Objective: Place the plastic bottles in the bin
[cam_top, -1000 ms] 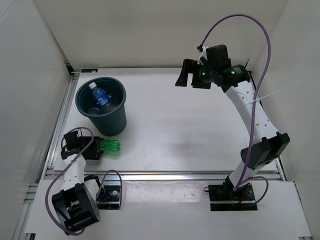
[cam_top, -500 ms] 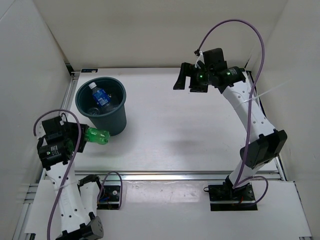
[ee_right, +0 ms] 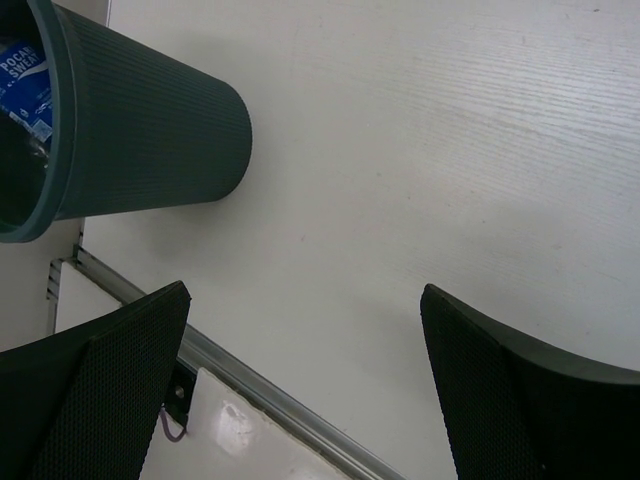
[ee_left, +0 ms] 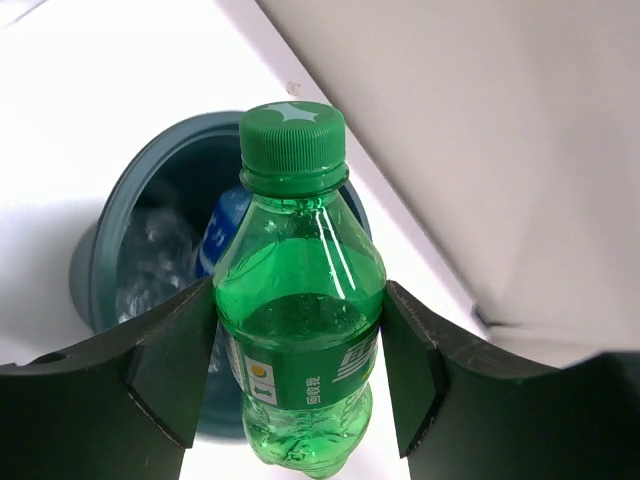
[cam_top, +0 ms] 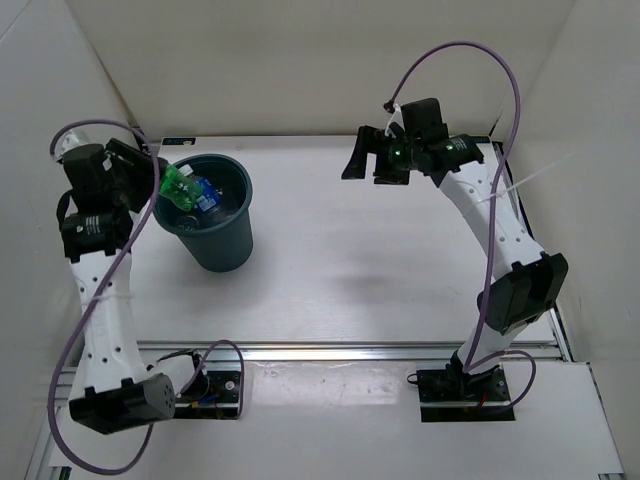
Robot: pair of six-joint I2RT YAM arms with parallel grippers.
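The left pincer (ee_left: 298,335) holds one bottle (ee_left: 300,300) above the bin's (cam_top: 226,246) left side, another bottle (cam_top: 199,190) inside.

Top view high behind, looking down, left wrist close above the bin (ee_left: 92,280), right wrist farther, all sharing it

A white wood-grain table (cam_top: 350,260) fills the middle of the overhead view. An aluminium rail (cam_top: 380,351) edges it at 6 o'clock, and a second rail (cam_top: 118,250) runs along its 9 o'clock side. Just beyond the near rail, toward 6 o'clock, lies a white board (cam_top: 330,415). Plain off-white panels enclose the table: a back wall (cam_top: 280,60) at 12 o'clock, a left wall (cam_top: 40,130) at 9 and a right wall (cam_top: 600,110) at 3.
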